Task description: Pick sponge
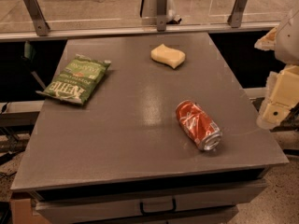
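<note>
Sitting near the far edge of the tabletop (126, 139), a bit right of centre, is the pale yellow sponge (167, 56), nothing touching it. Green chip bag (74, 80) lies by the left edge, red soda can (198, 125) on its side toward the near right corner. Gripper (279, 99) hangs past the right edge, well apart from the sponge; it's wide open.

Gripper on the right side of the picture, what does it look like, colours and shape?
The gripper sits at the right edge, beside the table. It is cream and blocky, with flat angular faces and a small dark spot low down. A rounded white arm housing sits above it.
</note>
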{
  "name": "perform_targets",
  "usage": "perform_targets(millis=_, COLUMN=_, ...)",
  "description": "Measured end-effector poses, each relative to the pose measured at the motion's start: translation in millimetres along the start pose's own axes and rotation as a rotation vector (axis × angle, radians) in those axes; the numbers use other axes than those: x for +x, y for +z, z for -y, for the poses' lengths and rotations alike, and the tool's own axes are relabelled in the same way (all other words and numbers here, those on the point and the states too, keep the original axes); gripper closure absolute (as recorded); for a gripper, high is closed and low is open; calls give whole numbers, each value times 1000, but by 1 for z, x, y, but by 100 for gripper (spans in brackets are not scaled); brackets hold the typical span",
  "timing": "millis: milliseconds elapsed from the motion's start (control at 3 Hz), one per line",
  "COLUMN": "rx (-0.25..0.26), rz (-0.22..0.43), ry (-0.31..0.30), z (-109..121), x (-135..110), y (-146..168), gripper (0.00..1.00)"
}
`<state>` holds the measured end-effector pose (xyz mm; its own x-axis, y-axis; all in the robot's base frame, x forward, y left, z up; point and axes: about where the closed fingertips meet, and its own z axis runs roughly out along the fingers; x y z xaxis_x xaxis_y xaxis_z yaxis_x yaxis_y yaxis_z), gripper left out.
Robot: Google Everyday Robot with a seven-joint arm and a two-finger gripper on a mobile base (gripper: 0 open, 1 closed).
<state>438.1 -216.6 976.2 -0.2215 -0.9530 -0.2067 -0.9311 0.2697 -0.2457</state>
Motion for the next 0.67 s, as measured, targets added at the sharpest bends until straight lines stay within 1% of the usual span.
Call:
perform_targets(millis=333, rx=0, rz=0, ry=0, z=0, x=0, y=0, gripper=0)
perform_targets(millis=667, rx=-8, rz=41, ry=-16, z=4, x=-7, y=5, gripper=0)
